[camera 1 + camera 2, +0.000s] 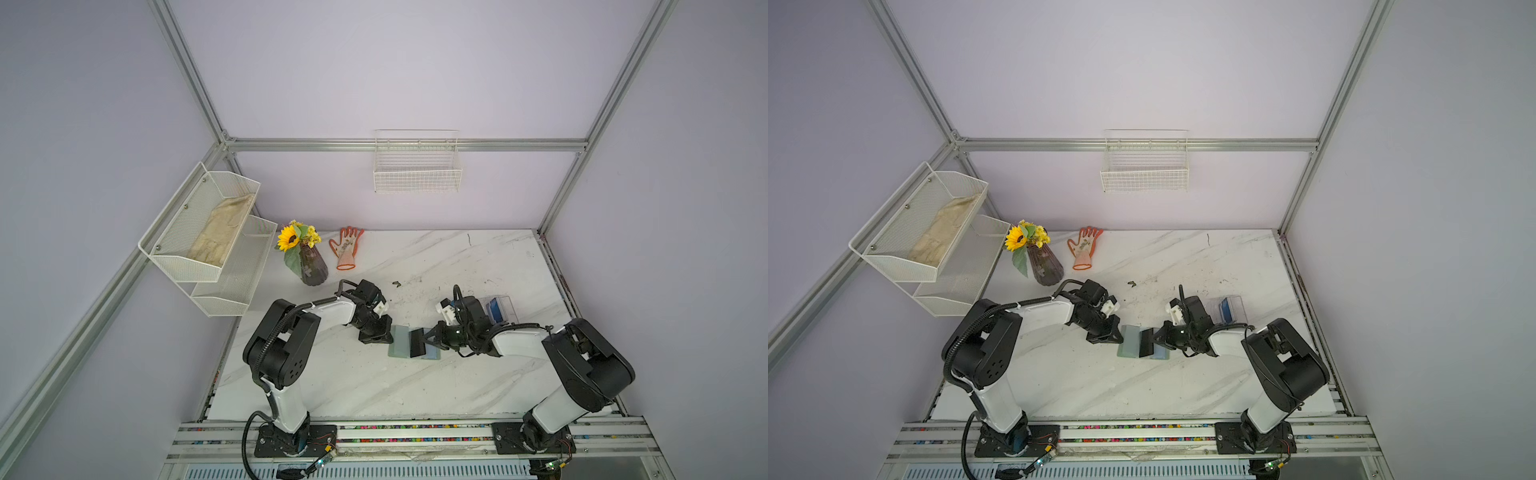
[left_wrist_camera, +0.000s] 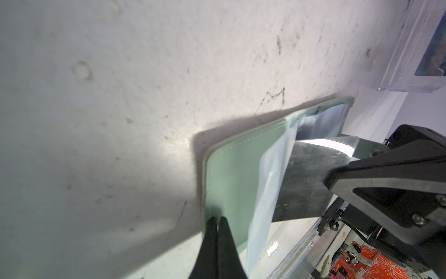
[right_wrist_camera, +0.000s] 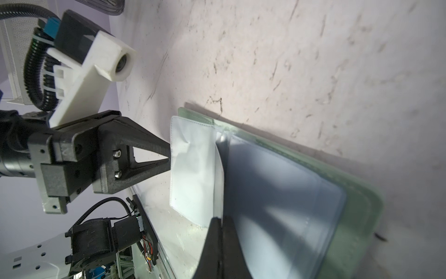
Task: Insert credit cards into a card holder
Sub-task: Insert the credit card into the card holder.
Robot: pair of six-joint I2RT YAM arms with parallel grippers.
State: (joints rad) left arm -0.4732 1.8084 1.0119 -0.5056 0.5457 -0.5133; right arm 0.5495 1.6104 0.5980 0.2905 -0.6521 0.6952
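Right claw (image 3: pixel 220 224): clamped tight on a dark credit card (image 2: pixel 306 183), whose far edge meets a clear sleeve (image 2: pixel 268 188) of the card holder (image 2: pixel 231 174). Left claw (image 2: pixel 217 221): closed, pinching the holder's opposite edge. Holder lies open on the marble surface (image 1: pixel 374 382), frame centre in both top views, between the claws. Acrylic box (image 1: pixel 512 311) with a blue card (image 1: pixel 496 309) stands right of centre, beside the right arm.

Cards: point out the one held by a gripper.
The dark card, pinched on edge in the right gripper at the open card holder. The blue card stands in the clear box, ungripped.
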